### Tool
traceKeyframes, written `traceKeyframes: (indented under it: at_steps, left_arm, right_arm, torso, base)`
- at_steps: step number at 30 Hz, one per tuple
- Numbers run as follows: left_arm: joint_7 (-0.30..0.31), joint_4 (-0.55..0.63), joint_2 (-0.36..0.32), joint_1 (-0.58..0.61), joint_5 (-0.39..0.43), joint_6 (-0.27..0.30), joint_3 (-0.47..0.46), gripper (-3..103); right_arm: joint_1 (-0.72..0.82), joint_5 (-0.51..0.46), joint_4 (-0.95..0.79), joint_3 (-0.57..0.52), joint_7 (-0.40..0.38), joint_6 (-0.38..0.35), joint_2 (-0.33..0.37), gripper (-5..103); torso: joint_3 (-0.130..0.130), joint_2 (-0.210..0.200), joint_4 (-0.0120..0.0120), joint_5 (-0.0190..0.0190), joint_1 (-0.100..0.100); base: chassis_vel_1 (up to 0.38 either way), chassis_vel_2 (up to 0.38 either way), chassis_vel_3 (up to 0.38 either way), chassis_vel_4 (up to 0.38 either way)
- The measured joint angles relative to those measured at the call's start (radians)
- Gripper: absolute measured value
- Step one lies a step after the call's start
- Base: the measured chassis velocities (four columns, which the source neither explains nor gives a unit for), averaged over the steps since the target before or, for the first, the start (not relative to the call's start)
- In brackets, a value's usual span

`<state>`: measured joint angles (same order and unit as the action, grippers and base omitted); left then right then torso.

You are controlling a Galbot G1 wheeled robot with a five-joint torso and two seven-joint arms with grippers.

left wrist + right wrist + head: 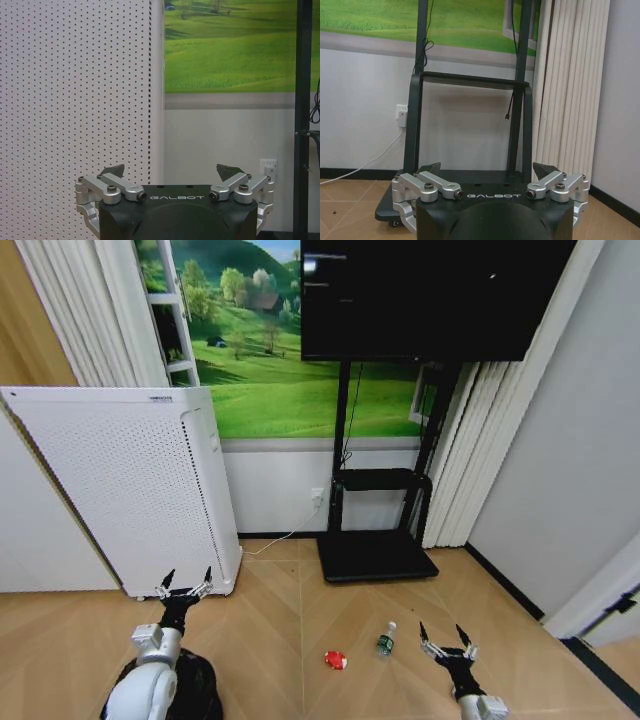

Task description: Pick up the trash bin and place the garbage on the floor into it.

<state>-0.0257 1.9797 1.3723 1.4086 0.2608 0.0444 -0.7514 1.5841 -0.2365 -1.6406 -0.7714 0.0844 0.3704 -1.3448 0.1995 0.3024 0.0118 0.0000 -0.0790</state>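
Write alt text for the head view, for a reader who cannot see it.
Both grippers, left and right, hang open and empty over a wood floor. A red-and-white packet and a small clear bottle lie between them, the black trash bin sits under the left arm, and a white perforated appliance and TV stand line the wall.

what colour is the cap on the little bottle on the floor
White. The bottle has a white cap over a green label, seen best in the head view.
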Motion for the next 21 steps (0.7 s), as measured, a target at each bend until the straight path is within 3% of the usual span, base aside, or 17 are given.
traceKeyframes:
  at_steps: [21]
  left_arm:
    - [0.001, 0.009, 0.004, 0.004, 0.005, -0.004, 0.0, 100]
  right_arm:
    - [0.0, 0.0, 0.002, -0.003, -0.001, 0.003, -0.001, 100]
  torso:
    - [-0.06, -0.081, 0.0, 0.0, 0.021]
  base:
    - [0.0, 0.0, 0.0, 0.0]
